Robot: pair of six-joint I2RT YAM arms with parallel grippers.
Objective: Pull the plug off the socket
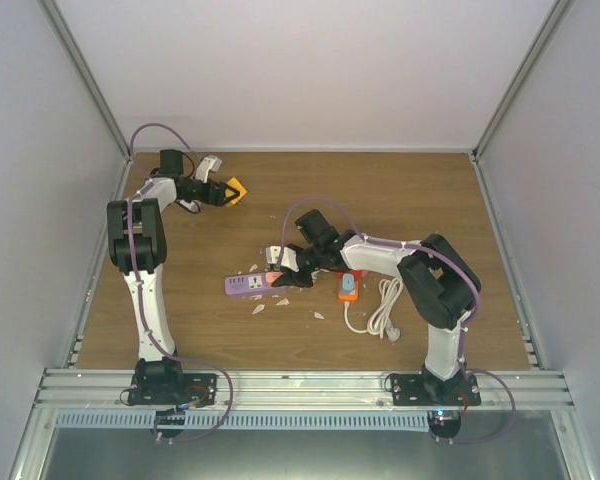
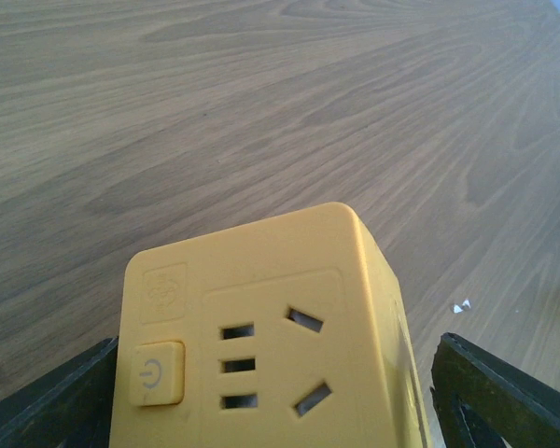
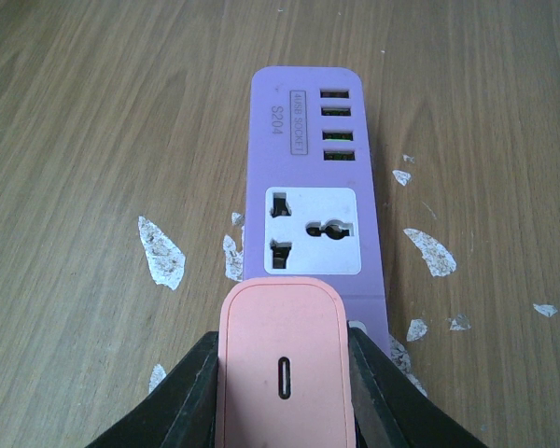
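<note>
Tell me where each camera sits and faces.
Top external: above and behind the arm bases, looking down on the table; both arms show.
Left wrist: on the left arm, facing the yellow socket cube between its jaws.
Right wrist: on the right arm, looking along the purple power strip; its jaws flank the pink plug.
Shared: the top view also shows cube, strip and plug.

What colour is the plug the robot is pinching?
The plug is pink, clearest in the right wrist view.
</note>
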